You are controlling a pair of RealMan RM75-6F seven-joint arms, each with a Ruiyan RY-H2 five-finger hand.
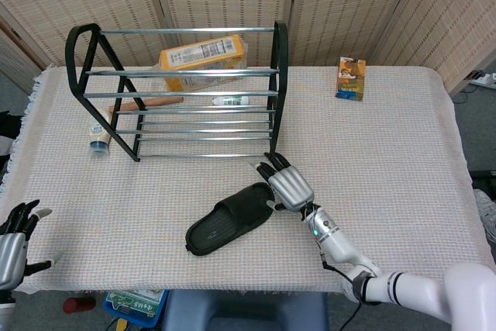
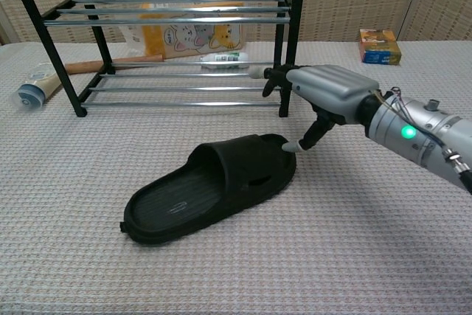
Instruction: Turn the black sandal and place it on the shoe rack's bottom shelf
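The black sandal (image 1: 227, 220) (image 2: 209, 190) lies sole down on the tablecloth in front of the shoe rack (image 1: 280, 91) (image 2: 294, 35). It lies at a slant, toe end toward the rack's right post and heel toward the front left. My right hand (image 1: 285, 184) (image 2: 325, 89) hovers over the toe end with fingers stretched toward the rack and nothing in it. Its thumb tip (image 2: 290, 147) sits at the toe rim; whether it touches is unclear. My left hand (image 1: 13, 243) hovers at the table's front left edge, fingers apart and holding nothing.
A yellow bag (image 1: 203, 58) (image 2: 192, 37) leans behind the rack. A wooden stick (image 1: 151, 101) and a small tube (image 1: 230, 101) lie under its shelves. A white tube (image 1: 97, 139) (image 2: 33, 88) lies by its left foot. A small box (image 1: 351, 78) (image 2: 380, 46) stands far right.
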